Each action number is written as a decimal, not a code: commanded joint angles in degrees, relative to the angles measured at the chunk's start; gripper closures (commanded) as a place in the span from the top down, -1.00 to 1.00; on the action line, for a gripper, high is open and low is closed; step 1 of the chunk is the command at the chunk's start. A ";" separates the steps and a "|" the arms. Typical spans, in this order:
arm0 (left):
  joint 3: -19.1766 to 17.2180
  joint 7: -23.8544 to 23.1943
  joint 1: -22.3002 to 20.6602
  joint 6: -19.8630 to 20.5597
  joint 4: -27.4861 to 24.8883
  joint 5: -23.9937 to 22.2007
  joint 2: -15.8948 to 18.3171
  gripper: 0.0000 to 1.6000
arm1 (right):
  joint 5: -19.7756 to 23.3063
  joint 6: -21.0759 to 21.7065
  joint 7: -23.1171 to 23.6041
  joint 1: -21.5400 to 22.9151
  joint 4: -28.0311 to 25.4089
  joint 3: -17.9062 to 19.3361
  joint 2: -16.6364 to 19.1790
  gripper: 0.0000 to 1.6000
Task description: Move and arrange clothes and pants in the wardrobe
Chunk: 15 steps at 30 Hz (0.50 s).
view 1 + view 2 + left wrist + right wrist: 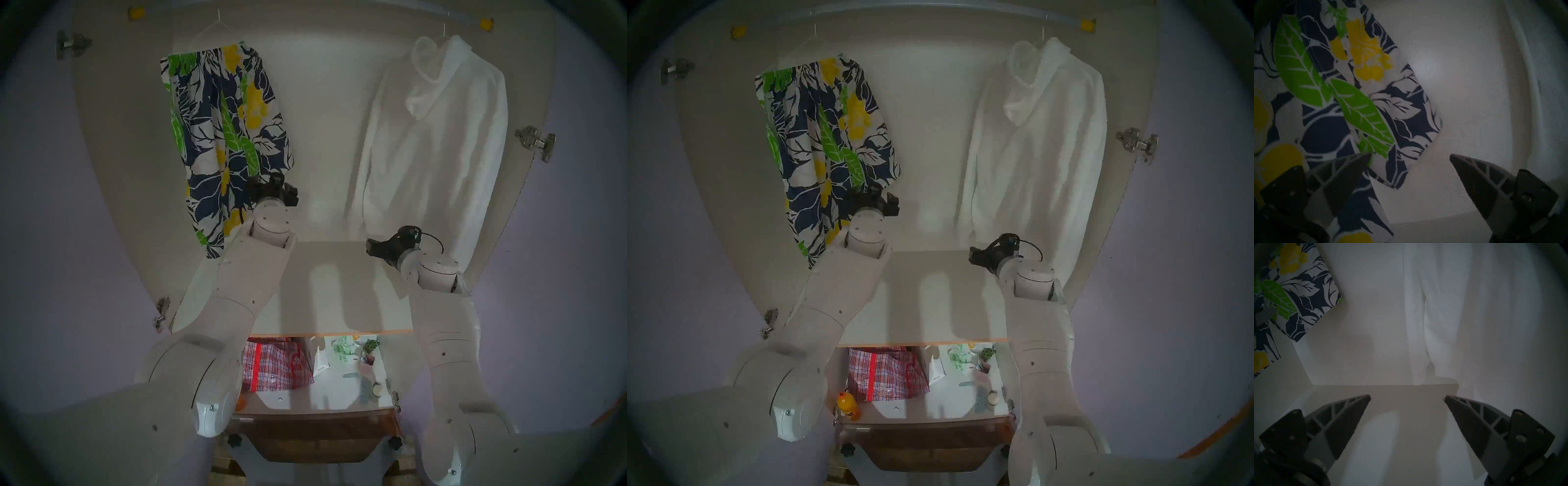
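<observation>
The floral shorts [224, 135] hang on a thin hanger at the left of the wardrobe rail [486, 24]. The white hoodie [431, 142] hangs on its hanger at the right end. My left gripper [268, 185] is open at the shorts' lower right hem. In the left wrist view its left fingertip [1356, 162] overlaps the print [1339, 84], and nothing is held between the jaws. My right gripper [371, 246] is open and empty above the white shelf [322, 288], just left of the hoodie's hem [1457, 310].
The pale lilac doors [51, 203] stand open on both sides, with metal hinges [534, 141]. Below the shelf lie a red plaid bag [274, 366], small items [366, 366] and an orange bottle [849, 405]. There is a gap between the two garments.
</observation>
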 commanded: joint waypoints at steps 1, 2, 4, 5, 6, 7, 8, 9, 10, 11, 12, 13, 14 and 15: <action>-0.90 0.36 -5.26 0.75 2.93 -0.71 -1.23 1.00 | 0.29 -0.56 0.12 1.43 -1.66 -0.07 -0.19 1.00; -1.25 -0.32 -6.24 1.01 3.95 -1.29 -1.12 1.00 | 0.29 -0.57 0.12 1.43 -1.66 -0.07 -0.19 1.00; -1.79 -3.00 -8.76 2.19 6.53 -2.35 -0.52 1.00 | 0.28 -0.56 0.12 1.44 -1.63 -0.07 -0.18 1.00; -1.59 -5.28 -9.87 2.27 7.51 -2.65 0.30 1.00 | 0.28 -0.55 0.12 1.45 -1.60 -0.07 -0.17 1.00; -1.18 -5.96 -10.92 2.19 8.73 -3.28 0.81 1.00 | 0.27 -0.54 0.12 1.46 -1.57 -0.08 -0.17 1.00; -0.80 -7.39 -11.93 2.67 9.69 -3.06 1.58 1.00 | 0.26 -0.53 0.12 1.47 -1.55 -0.08 -0.16 1.00; -0.74 -9.43 -12.84 2.15 10.76 -2.94 2.18 1.00 | 0.26 -0.53 0.11 1.47 -1.55 -0.09 -0.16 1.00; -1.14 -11.22 -13.80 2.21 11.72 -3.49 2.49 1.00 | 0.26 -0.53 0.11 1.48 -1.54 -0.09 -0.16 1.00; -1.33 -12.30 -14.96 2.02 13.23 -3.65 2.77 1.00 | 0.26 -0.53 0.11 1.48 -1.53 -0.09 -0.15 1.00; -2.11 -12.04 -15.11 1.93 13.32 -3.98 2.74 1.00 | 0.26 -0.52 0.11 1.48 -1.52 -0.09 -0.15 1.00; -2.40 -12.82 -16.27 1.63 14.89 -4.13 2.93 1.00 | 0.26 -0.52 0.11 1.48 -1.52 -0.09 -0.15 1.00; -3.14 -12.46 -17.00 1.46 15.99 -4.28 2.82 1.00 | 0.26 -0.52 0.11 1.48 -1.53 -0.09 -0.15 1.00; -3.70 -12.08 -17.90 1.06 17.44 -4.27 2.71 1.00 | 0.27 -0.54 0.11 1.47 -1.55 -0.09 -0.16 1.00; -4.34 -12.21 -18.53 0.04 18.54 -4.73 2.68 1.00 | 0.27 -0.54 0.11 1.47 -1.56 -0.09 -0.16 1.00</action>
